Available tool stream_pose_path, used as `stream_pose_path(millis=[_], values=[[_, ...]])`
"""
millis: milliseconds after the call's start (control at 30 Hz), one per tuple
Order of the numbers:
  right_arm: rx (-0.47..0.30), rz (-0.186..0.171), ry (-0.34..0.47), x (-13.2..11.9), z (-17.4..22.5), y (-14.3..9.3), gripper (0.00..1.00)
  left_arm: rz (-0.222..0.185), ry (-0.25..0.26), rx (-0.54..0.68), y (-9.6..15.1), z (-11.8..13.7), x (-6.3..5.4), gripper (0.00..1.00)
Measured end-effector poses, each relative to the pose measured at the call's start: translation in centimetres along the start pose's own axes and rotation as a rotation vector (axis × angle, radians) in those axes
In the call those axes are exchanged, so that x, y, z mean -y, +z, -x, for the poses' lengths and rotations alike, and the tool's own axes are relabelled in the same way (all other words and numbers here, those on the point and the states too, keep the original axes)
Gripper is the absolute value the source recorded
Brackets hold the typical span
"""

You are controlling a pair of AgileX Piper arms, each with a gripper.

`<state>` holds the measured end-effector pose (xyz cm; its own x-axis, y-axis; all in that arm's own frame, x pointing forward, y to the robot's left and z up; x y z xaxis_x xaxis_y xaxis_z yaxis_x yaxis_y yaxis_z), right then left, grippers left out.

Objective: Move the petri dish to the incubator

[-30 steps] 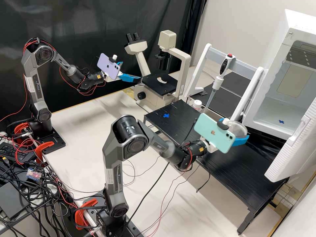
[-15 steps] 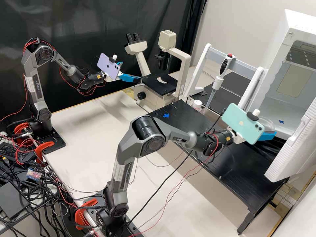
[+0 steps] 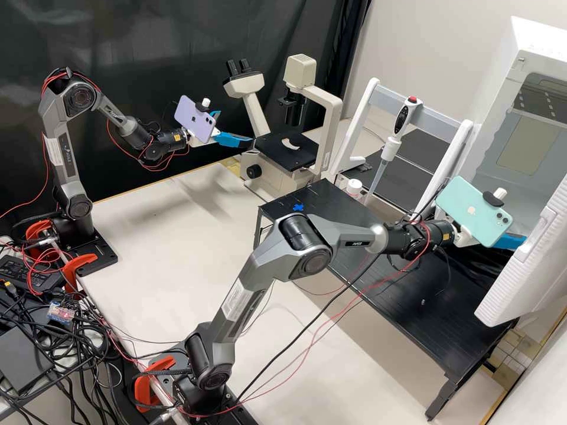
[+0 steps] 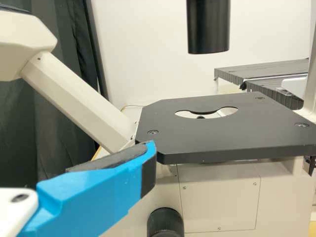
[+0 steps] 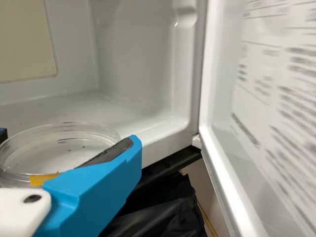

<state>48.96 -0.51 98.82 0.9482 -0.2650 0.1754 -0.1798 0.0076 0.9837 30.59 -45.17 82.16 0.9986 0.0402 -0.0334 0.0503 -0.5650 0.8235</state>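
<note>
With pickup done, I'm holding the dish (image 5: pixel 54 150) in my right gripper (image 5: pixel 69 138) at the incubator (image 3: pixel 511 77) mouth; placing inside is remaining. My left gripper (image 3: pixel 236 127) is hanging open.

Black curtain (image 3: pixel 136 35) hung in loose folds along the back at the high view's left; its edge met a plain, pale wall (image 3: pixel 425 47) running on to the right. Pale bench top (image 3: pixel 159 236) was broad and smooth, with a thin wood-coloured edging. Low black table (image 3: pixel 460 336), ribbed surface, stood over the bench top on dark legs. Light fell soft, leaving blurred shadows across the bench top and a dull sheen on the table.
</note>
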Motion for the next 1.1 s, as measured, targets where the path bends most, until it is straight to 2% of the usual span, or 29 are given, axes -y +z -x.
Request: stream_pose_path(millis=[233,533,1100], values=[[0.027,0.035,-0.004,0.8,-2.7,-0.2,0.00,0.000,0.000,0.000,0.0,0.0,0.0,1.00],[0.036,0.023,0.023,1.3,-4.6,0.3,0.00,0.000,0.000,0.000,0.0,0.0,0.0,1.00],[-0.041,0.026,-0.016,2.8,-6.2,0.8,0.00,0.000,0.000,0.000,0.0,0.0,0.0,1.00]])
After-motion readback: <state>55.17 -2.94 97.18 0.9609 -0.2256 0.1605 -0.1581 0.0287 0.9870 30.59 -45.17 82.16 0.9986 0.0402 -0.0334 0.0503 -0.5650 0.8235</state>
